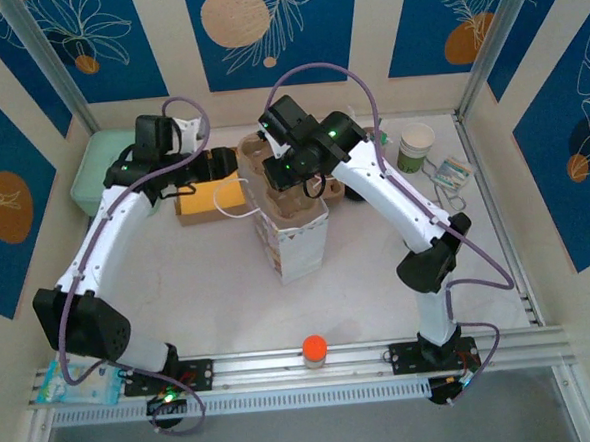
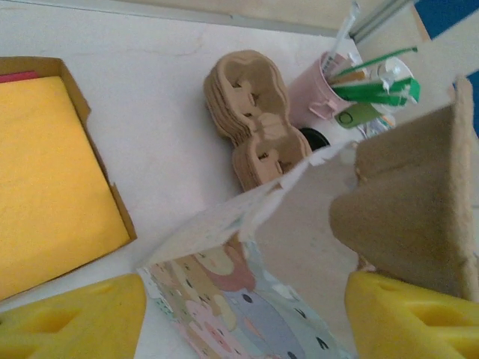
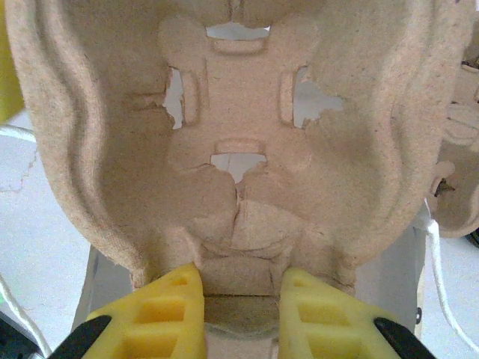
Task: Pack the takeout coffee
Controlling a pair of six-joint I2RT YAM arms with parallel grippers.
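- The paper bag (image 1: 298, 243) stands open in the middle of the table (image 1: 199, 297), ready for loading.
- The right gripper (image 3: 241, 278) is clamped on the middle of a pulp cup carrier (image 3: 239, 149) and holds it over the bag's mouth, probably to seat the cup.
- The left gripper (image 2: 243, 299) is spread wide beside the bag, gripping nothing visible.
- The takeout coffee (image 2: 314, 137) sits toward the table's far edge beside the pink cup (image 2: 318, 93), its black lid peeking past the bag.

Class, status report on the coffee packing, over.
Left end effector open at patterned paper bag. Right end effector shut on brown pulp cup carrier over bag. Black-lidded coffee cup behind bag, untouched.
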